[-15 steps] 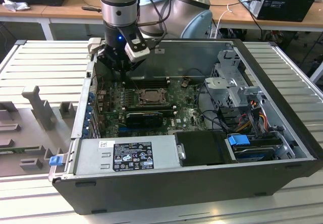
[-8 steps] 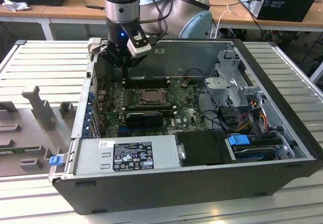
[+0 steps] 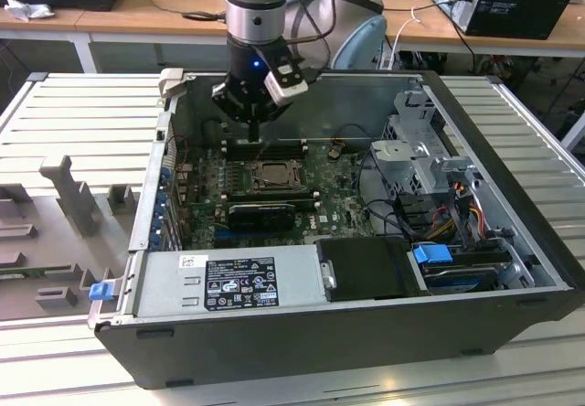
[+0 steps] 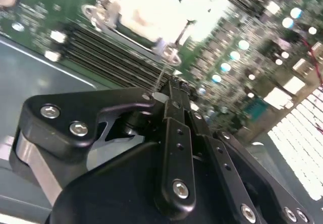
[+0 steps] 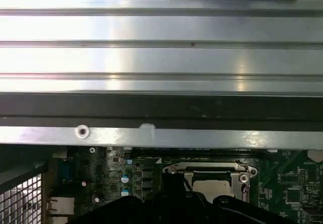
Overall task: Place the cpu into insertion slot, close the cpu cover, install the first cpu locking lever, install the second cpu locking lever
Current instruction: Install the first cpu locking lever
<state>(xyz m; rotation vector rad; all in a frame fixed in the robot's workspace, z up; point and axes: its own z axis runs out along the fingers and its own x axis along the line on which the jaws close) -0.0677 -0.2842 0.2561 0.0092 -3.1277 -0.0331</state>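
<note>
The insertion slot (image 3: 272, 176) sits mid-motherboard inside the open computer case. In the first wrist view the pale cpu (image 5: 214, 187) lies in it, framed by the dull-metal cpu cover (image 5: 209, 169), which lies down over the socket. In the second wrist view a thin wire lever (image 4: 182, 32) stands at the socket's corner. My gripper (image 3: 253, 137) hangs just behind the slot, over the long memory slots (image 3: 265, 147). Its black fingers (image 4: 174, 113) are shut together with nothing between them, and the tip (image 4: 169, 85) is close to the lever's end.
The case wall (image 3: 174, 141) stands near the gripper on the exterior view's left. A long black card (image 3: 262, 214) lies in front of the socket, with the power supply (image 3: 228, 283) nearer still. Drive cage (image 3: 420, 159) and cables (image 3: 384, 196) fill the exterior view's right.
</note>
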